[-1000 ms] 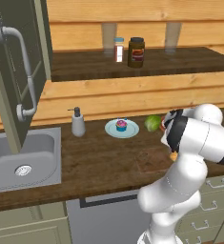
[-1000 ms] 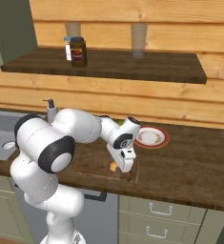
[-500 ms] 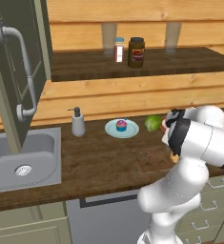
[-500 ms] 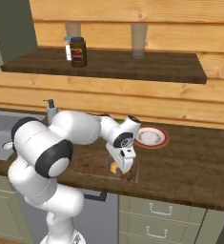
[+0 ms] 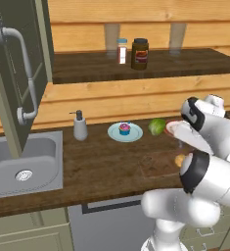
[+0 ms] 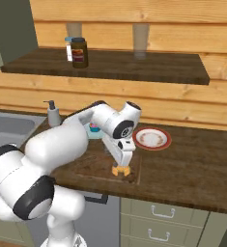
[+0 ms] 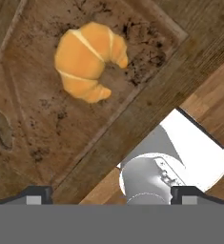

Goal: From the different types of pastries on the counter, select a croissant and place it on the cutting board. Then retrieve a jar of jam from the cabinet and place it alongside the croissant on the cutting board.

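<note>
Hand view: croissant on cutting board | claw open

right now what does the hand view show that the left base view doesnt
The hand view shows the whole golden curved croissant lying free on the dark wooden cutting board, with the board's handle hole. The left base view shows the grey sink, soap dispenser, pink cupcake on a blue plate, green fruit and the brown jam jar on the shelf. Both show the croissant, a sliver behind the arm in the base view.
</note>
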Robot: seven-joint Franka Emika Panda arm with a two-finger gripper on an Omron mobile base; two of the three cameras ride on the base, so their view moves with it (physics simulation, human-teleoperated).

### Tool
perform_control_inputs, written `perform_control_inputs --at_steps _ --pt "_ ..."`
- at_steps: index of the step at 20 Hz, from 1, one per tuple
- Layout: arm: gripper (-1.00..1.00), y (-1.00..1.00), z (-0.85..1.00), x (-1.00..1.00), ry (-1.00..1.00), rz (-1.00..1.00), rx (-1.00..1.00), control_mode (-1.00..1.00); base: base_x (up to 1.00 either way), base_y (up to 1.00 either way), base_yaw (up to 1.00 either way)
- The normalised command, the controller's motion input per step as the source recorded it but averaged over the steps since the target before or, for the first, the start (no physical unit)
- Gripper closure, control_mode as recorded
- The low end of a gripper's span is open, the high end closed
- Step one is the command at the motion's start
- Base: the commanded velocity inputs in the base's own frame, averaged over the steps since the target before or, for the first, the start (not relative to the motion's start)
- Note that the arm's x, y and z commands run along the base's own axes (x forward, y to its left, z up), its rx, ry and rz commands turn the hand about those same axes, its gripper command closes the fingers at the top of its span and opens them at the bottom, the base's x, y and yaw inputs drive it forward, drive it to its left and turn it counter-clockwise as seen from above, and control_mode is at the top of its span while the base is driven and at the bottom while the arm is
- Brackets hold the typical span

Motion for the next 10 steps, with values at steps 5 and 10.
perform_control_inputs --at_steps 5,10 --pt "-1.0 0.43 0.74 -0.61 0.0 0.01 -0.04 -1.0 0.0 0.0 0.0" --pt "-1.0 0.68 0.53 -0.5 0.0 0.06 -0.04 -1.0 0.0 0.0 0.0"
